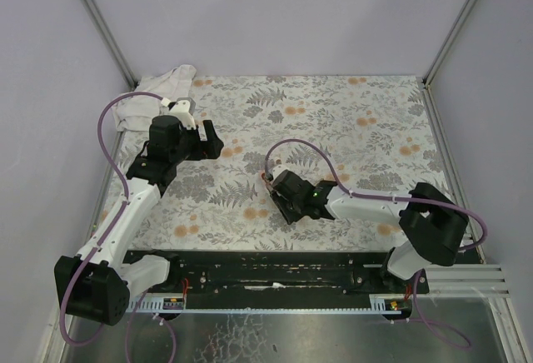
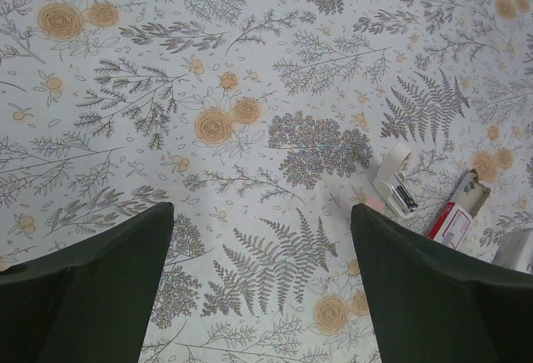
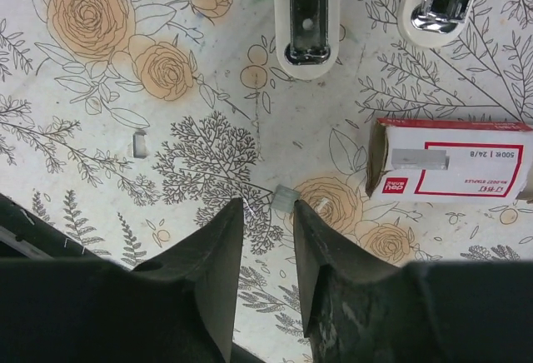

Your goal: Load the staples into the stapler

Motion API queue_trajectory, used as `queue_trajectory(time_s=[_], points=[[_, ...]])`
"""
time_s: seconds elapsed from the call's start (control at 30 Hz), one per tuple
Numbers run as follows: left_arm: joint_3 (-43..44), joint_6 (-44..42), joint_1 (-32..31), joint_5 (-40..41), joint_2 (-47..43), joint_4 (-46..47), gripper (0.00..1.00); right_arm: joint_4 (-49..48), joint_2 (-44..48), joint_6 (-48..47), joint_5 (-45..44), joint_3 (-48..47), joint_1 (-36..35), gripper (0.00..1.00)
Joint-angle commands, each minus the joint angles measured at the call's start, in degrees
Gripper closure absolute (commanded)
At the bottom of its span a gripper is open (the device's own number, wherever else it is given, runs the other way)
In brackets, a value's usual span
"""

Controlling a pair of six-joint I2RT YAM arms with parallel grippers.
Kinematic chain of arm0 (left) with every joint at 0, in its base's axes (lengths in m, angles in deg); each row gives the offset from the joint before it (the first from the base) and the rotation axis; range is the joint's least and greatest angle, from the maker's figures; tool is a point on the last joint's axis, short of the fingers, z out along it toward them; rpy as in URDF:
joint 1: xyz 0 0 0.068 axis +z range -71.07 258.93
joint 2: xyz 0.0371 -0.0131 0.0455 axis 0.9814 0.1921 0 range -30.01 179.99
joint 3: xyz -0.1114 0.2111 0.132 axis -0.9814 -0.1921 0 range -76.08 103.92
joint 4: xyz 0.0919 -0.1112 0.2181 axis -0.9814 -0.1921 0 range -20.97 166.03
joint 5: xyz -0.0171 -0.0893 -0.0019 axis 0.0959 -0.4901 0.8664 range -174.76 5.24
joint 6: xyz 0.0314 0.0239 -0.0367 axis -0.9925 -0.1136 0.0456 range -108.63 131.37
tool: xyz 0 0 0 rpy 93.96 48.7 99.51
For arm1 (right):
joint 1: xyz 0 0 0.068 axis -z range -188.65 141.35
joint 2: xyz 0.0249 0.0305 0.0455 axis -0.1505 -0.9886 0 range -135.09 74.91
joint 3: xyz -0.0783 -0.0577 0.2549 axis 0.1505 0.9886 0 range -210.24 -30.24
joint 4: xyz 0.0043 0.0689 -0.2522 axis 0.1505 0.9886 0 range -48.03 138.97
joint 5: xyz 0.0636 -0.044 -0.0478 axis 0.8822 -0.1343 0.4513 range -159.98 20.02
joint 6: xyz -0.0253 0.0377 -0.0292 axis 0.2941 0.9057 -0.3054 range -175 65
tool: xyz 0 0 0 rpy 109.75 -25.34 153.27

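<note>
From above, right pincer (image 1: 281, 201) hangs mid-worktop (image 1: 375, 113), left pincer (image 1: 210, 141) well apart. Left wrist: jaws wide, stapler (image 2: 395, 181) and staple box (image 2: 452, 218) far right. Right wrist: fingers slightly apart, empty; staple box just rightward, long axis crosswise, right arm nearer.

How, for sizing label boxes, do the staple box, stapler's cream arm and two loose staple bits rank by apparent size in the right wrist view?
staple box
stapler's cream arm (cropped by the frame)
then the middle staple bit and the left staple bit, too alike to rank
</note>
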Motion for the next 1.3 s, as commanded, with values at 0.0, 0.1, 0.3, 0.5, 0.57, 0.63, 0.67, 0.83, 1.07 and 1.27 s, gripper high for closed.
queue_trajectory(time_s=[0.0,0.1,0.3,0.5,0.57,0.63,0.67,0.83,1.07,1.27], points=[[-0.10,-0.10,0.72,-0.49,-0.95,1.61,0.14,2.99,-1.45,3.71,-5.09,-3.34,-1.25,0.61],[-0.16,-0.10,0.72,-0.41,-1.10,1.61,0.14,3.98,-2.21,7.09,-6.95,-3.63,-1.34,0.60],[-0.10,-0.10,0.68,-0.49,-1.07,1.61,0.14,5.35,-4.16,10.85,-8.43,-4.75,-1.66,0.62],[-0.17,-0.10,0.73,-0.42,-1.27,1.61,0.14,4.74,-5.10,11.71,-7.52,-5.69,-2.31,0.62],[-0.15,-0.10,0.72,-0.38,-1.30,1.59,0.14,4.72,-5.39,11.99,-7.59,-6.02,-2.40,0.61],[-0.16,-0.10,0.72,-0.49,-1.42,1.61,0.14,4.79,-5.71,12.31,-7.98,-6.29,-2.53,0.61],[-0.18,-0.10,0.72,-0.43,-1.38,1.61,0.14,4.99,-5.67,12.49,-8.19,-6.49,-2.57,0.61],[-0.20,-0.10,0.81,-0.49,-1.46,1.70,0.14,6.02,-7.76,13.25,-9.41,-7.07,-2.84,0.64],[-0.18,-0.10,0.81,-0.52,-1.71,1.70,0.14,6.80,-8.14,14.02,-10.90,-7.17,-3.31,0.65],[-0.18,-0.10,0.97,-0.63,-1.66,1.69,0.14,6.81,-8.12,14.19,-11.19,-7.34,-3.31,0.69]])
